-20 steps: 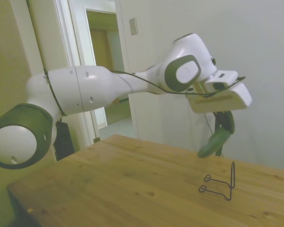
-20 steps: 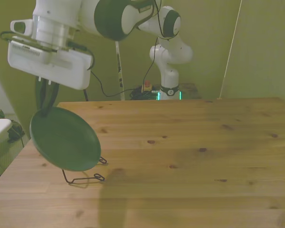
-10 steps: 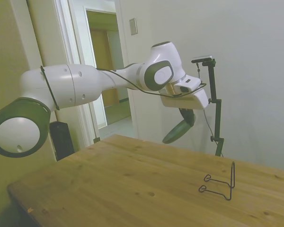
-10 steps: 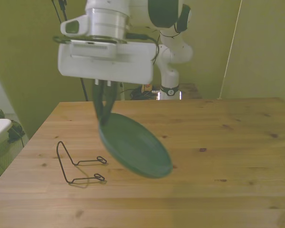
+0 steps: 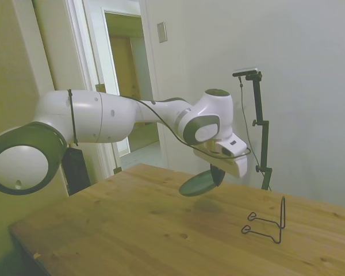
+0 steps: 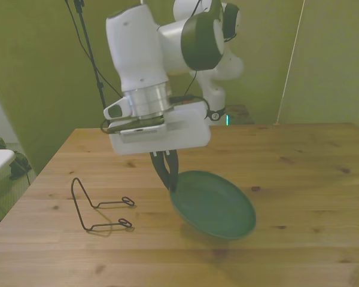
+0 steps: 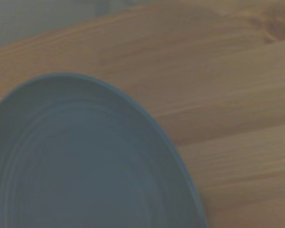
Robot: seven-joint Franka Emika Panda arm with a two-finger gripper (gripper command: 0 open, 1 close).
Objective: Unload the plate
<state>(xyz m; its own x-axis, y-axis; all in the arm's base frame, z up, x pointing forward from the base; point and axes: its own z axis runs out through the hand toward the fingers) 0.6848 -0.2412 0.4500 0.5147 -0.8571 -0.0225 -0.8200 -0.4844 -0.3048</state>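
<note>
Since a second ago your arm has carried the plate [image 6: 214,204] away from the wire rack [image 6: 99,206], swung it across toward the middle of the table [image 6: 299,161] and lowered it, so it now hangs much nearer the wood and is less steeply tilted, though still clearly slanted. Your gripper [image 6: 166,171] points down with its two dark fingers [image 6: 170,169] pinched close together on the plate's rim, at the edge nearest the front view's left; the plate juts out from them toward the front view's right, held only at that edge. In the side view the plate [image 5: 198,183] floats clear above the tabletop [image 5: 132,224] with its shadow on the boards just below, so it is not touching the wood. The wrist view shows you the plate [image 7: 80,166] from close by: dark green, smooth, with faint rings and a shallow raised rim, nothing lying in it, and wood grain [image 7: 228,95] beyond. The thin black rack [image 5: 268,221] stands on the table well apart from the plate, toward the front view's left, with nothing resting in it
</note>
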